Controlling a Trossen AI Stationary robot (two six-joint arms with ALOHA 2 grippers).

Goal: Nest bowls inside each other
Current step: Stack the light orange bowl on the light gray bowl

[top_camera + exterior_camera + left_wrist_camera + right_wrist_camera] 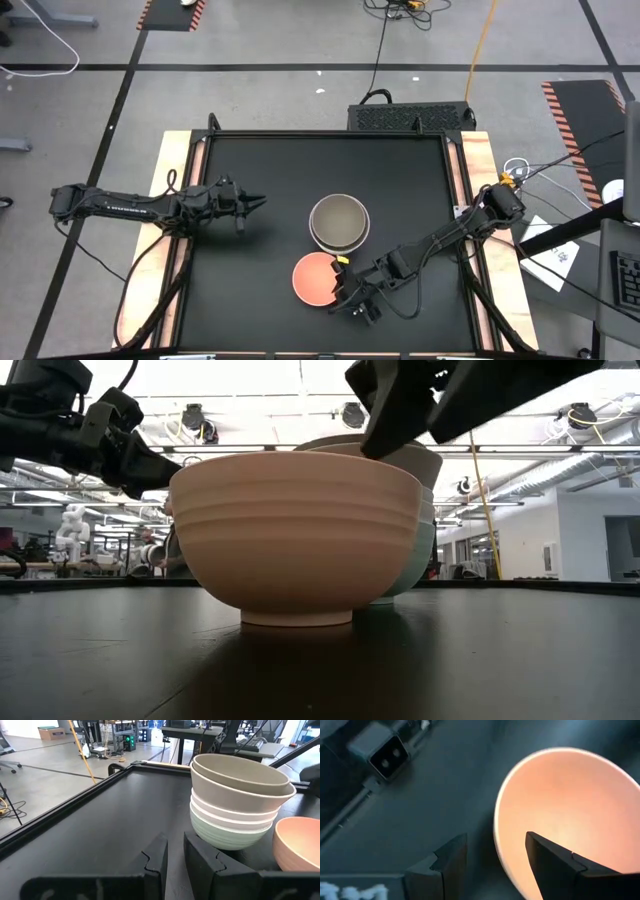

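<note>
A peach-orange bowl (315, 278) stands upright on its foot on the black table, near the front edge. Just beyond it stands a stack of nested bowls (338, 222), mint green at the bottom, white above, greyish-beige on top (235, 800). My right gripper (496, 837) is open and slants down over the peach bowl's near right rim (497, 845). One finger is outside the wall and the other is over the hollow; I see no touch. My left gripper (258, 201) waits slightly open above the table's left part, pointing at the stack.
A raised frame (455, 200) runs round the black table top. A small camera block (385, 752) sits at the near edge beside the peach bowl. The bare table surface (250, 290) stretches left of the bowls. A black box (410, 115) lies beyond the far edge.
</note>
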